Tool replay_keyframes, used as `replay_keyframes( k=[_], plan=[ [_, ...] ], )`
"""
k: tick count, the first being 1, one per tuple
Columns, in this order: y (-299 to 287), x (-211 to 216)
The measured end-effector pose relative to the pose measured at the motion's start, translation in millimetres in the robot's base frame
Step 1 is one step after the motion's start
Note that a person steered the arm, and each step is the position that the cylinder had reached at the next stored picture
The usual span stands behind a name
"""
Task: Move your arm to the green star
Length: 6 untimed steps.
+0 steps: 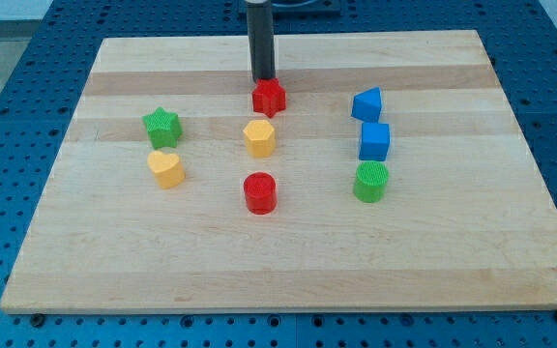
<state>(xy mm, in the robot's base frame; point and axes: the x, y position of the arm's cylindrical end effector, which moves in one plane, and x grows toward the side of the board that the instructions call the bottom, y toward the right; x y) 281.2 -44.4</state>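
**Tip parked behind the red star, green star off to the left**

My tip [263, 79] sits near the board's top edge, about midway along it, just behind the red star [269, 97] and seemingly touching it. There are no fingers on this rig, only the bare rod, so nothing is held. The green star [161, 125] lies toward the board's left edge, well apart from my tip, with the yellow heart [166, 168] just below it. The risk I see: if I drift toward the view's bottom while heading left, I shove the red star into the yellow hexagon [259, 138]. Coming in too fast, I could knock the green star into the yellow heart
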Motion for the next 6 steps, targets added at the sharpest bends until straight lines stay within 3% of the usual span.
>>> replay_keyframes(
  k=[2, 3, 5, 6],
  plan=[
    [-9, -8],
    [-57, -13],
    [-99, -9],
    [-150, 20]
  ],
)
